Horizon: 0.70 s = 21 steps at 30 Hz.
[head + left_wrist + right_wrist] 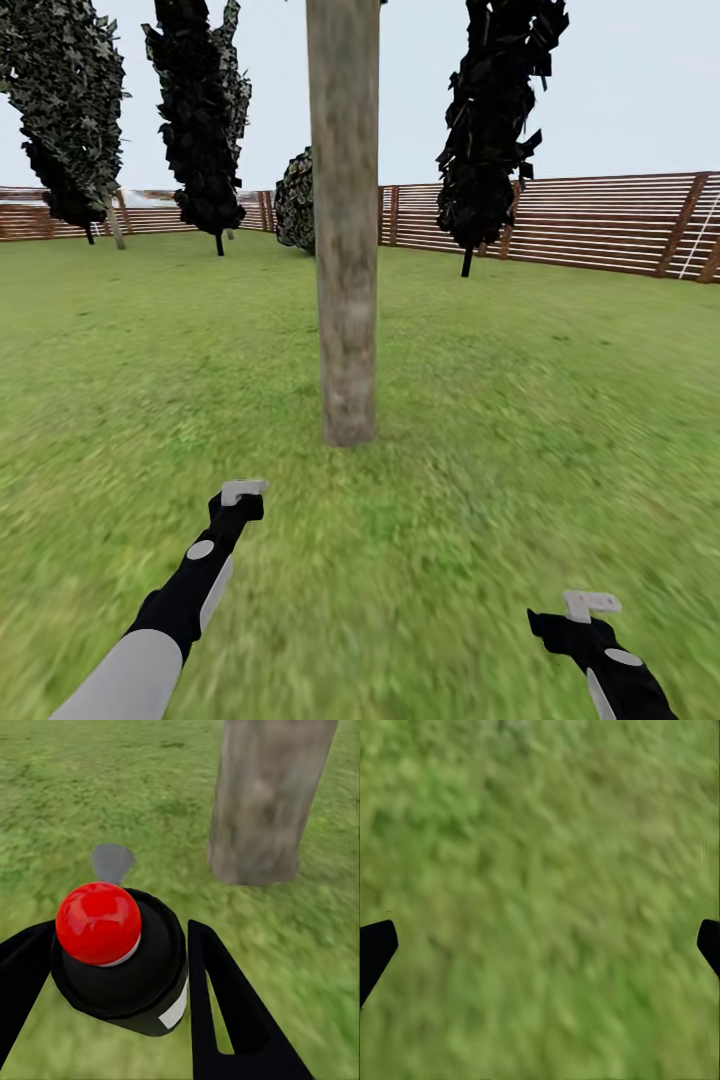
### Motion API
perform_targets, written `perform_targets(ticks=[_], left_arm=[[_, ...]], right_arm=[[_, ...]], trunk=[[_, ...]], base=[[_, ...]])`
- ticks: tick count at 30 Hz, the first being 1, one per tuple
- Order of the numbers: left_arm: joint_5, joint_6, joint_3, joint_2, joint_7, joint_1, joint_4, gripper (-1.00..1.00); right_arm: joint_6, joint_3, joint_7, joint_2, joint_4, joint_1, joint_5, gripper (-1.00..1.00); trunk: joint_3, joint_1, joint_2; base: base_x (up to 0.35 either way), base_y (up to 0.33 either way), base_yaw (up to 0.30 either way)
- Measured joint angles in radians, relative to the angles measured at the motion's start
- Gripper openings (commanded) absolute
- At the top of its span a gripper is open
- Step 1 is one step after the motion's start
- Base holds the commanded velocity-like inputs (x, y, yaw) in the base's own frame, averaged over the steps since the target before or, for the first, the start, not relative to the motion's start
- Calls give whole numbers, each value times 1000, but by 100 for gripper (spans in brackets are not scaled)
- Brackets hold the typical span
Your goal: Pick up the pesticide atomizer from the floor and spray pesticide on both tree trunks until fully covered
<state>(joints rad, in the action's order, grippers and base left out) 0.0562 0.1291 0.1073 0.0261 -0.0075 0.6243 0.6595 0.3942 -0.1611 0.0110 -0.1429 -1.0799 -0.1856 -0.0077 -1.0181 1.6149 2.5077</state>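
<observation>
The pesticide atomizer (120, 964), black with a red ball on top, sits pinched between the left gripper's (120, 1005) fingers, held low just short of the tree trunk (345, 220). The right gripper (540, 945) hangs spread wide over the grass (520, 400), further back from that trunk. The wooden fence (600, 220) runs beyond it.

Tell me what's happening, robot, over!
Left end effector shut on atomizer. Right end effector open, empty. Trunk dead ahead, only grass between.
</observation>
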Motion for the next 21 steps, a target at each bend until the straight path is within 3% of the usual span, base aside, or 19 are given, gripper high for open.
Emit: perform_targets(ticks=[11, 21], left_arm=[[0, 0, 0, 0, 0, 0, 0, -100], [0, 1, 0, 0, 0, 0, 0, -100]], right_arm=[[0, -1, 0, 0, 0, 0, 0, 100], [0, -2, 0, 0, 0, 0, 0, 100]], trunk=[[0, 0, 0], [0, 0, 0]], base=[[316, 0, 0], [33, 0, 0]])
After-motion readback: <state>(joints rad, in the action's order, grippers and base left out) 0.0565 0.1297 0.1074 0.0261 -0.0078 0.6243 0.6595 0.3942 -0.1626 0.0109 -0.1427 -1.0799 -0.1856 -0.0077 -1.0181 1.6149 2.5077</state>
